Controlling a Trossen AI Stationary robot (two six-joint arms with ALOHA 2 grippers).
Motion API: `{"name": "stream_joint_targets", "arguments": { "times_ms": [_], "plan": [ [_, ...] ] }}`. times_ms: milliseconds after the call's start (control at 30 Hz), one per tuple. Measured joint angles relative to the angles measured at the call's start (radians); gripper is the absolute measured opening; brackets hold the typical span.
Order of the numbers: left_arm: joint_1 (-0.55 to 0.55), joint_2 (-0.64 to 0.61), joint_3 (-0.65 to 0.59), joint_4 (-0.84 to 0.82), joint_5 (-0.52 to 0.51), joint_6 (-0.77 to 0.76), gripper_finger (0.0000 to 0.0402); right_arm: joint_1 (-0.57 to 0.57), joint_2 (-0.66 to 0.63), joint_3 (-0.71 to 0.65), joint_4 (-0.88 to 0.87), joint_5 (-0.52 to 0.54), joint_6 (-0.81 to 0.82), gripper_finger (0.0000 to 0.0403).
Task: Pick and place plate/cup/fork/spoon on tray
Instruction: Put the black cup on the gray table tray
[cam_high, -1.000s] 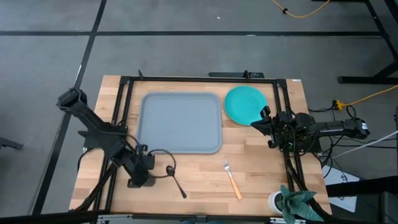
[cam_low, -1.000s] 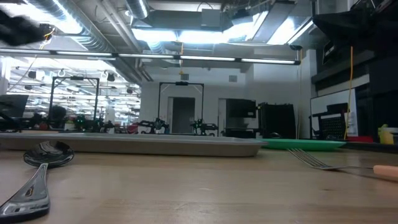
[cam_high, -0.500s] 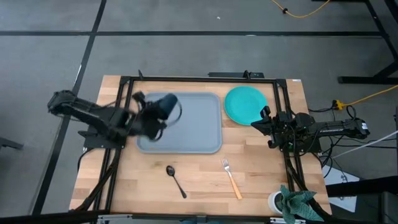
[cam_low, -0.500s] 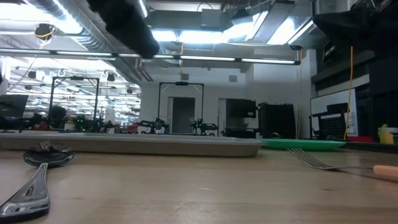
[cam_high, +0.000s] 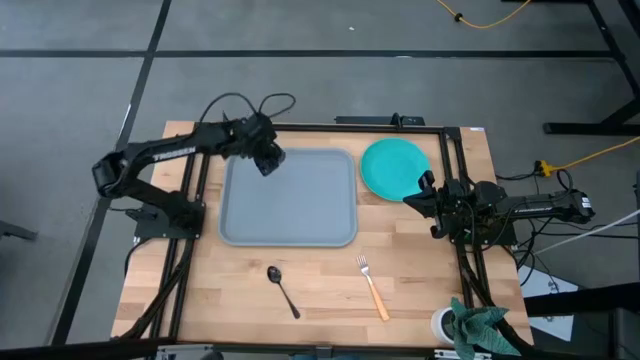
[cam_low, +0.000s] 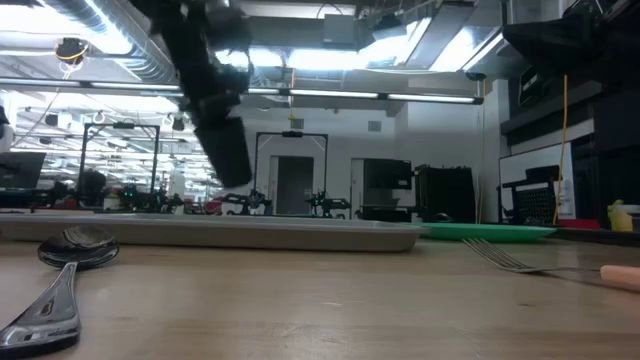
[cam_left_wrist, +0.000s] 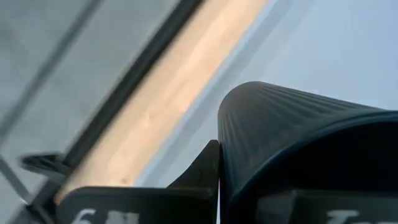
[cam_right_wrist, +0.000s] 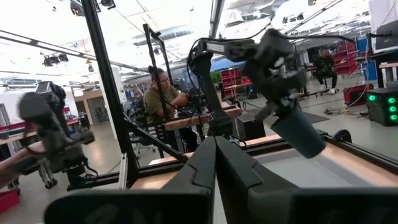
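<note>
Looking across your table from the near edge to the far one, you have the spoon (cam_high: 282, 288) and the fork (cam_high: 372, 287) lying untouched on the bare wood near the front, neither yet moved. Beyond them the tray (cam_high: 300, 210) is empty. At the table's right edge your right gripper (cam_high: 424, 192) waits with its fingers pressed together, just beside the plate (cam_high: 392, 167), which lies off the tray toward the far right corner. Over the tray's far left corner your left gripper (cam_high: 268, 160) clamps the cup (cam_left_wrist: 298, 143), tilted and not yet set down. By my reading, all four placements remain.
</note>
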Motion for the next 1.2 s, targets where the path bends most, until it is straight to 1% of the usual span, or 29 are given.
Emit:
{"name": "stream_joint_targets", "arguments": {
  "times_ms": [100,233,300,433,567,767,933,1100,1200],
  "plan": [
    [0.060,0.030,0.000,-0.063,0.078,0.000,0.0000,0.000,0.000,0.000,-0.001,0.000,0.001,0.0016],
    [0.116,0.039,0.000,-0.188,0.073,0.001,0.0000,0.000,0.000,0.000,-0.013,0.000,0.002,0.0016],
    [0.147,0.039,0.000,-0.221,0.081,0.001,0.0000,0.000,0.000,0.000,-0.021,0.000,0.002,0.0016],
    [0.198,0.040,-0.001,-0.226,0.131,0.001,0.0000,0.000,0.000,0.000,-0.023,0.000,0.036,0.0016],
    [0.236,0.040,-0.005,-0.223,0.138,0.001,0.0000,0.000,0.000,0.000,-0.023,-0.001,0.078,0.0016],
    [0.259,0.040,-0.085,-0.225,0.137,0.001,0.0000,0.000,0.000,0.000,-0.023,-0.001,0.077,0.0016],
    [0.259,0.040,-0.117,-0.194,0.132,0.001,0.0007,0.000,0.000,0.000,-0.023,-0.001,0.076,0.0016],
    [0.259,0.040,-0.118,-0.183,0.079,0.002,0.0020,0.000,0.000,0.000,-0.023,-0.001,0.075,0.0016],
    [0.258,0.040,-0.118,-0.183,0.075,0.001,0.0024,0.000,0.000,0.000,-0.023,-0.001,0.074,0.0016]
  ]
}}
